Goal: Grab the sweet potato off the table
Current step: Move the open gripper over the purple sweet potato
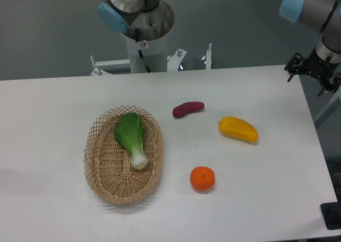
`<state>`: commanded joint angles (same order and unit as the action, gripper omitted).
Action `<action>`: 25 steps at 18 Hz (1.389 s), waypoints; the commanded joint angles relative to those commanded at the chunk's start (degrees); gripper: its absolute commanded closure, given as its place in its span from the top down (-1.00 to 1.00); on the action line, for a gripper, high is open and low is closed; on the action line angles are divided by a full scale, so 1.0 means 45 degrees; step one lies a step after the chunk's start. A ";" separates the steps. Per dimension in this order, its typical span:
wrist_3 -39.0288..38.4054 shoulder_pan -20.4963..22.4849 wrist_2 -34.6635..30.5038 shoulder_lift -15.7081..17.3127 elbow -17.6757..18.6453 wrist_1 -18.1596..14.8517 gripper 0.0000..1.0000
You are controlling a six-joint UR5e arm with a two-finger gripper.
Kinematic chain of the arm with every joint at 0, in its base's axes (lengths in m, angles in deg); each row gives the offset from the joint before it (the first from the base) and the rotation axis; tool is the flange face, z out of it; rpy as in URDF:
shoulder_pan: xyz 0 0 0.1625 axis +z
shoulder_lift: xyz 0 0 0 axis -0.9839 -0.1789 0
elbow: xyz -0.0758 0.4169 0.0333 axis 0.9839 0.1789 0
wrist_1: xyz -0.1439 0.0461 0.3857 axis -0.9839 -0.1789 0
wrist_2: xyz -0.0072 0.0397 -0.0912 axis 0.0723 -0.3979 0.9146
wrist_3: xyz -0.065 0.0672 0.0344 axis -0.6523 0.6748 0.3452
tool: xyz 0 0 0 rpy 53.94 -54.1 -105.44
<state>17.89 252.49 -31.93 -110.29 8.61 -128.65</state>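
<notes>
**Sweet potato lies free on the table, gripper far off at the right edge**

Nearest to the camera is the front edge of the table (224, 220), a large white top with a rounded corner at the lower right. It carries everything else in the scene.

Next in size is the arm. Its grey base column (146, 39) stands behind the far edge of the table, at about 12 o'clock from the table's middle. Another part of the arm, with a light blue cap, comes in at the top right corner. Below it hangs the gripper (314, 71), a black piece at about 2 o'clock, just over the right edge of the table. It is small and partly cut by the frame, but its jaws are spread. Nothing is seen in it.

An oval wicker basket (101, 172) sits left of the middle, at about 8 o'clock. Inside it lies a green leafy vegetable (130, 138) with a white stem, the stem pointing toward the front.

A yellow mango (238, 130) lies at about 3 o'clock from the middle, well apart from the basket.

The sweet potato (187, 109) is dark purple-red, lying flat on the table near its middle, a little toward the far side. From the basket it is at about 2 o'clock, near the rim but not touching; from the mango at about 10 o'clock. It is well apart from the gripper.

A round orange (203, 178) lies at about 5 o'clock from the sweet potato, toward the front.
</notes>
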 joint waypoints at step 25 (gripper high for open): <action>-0.0664 -0.0702 0.1289 0.1931 0.3609 0.0879 1.00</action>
<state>14.90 249.33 -26.13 -101.60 24.86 -124.69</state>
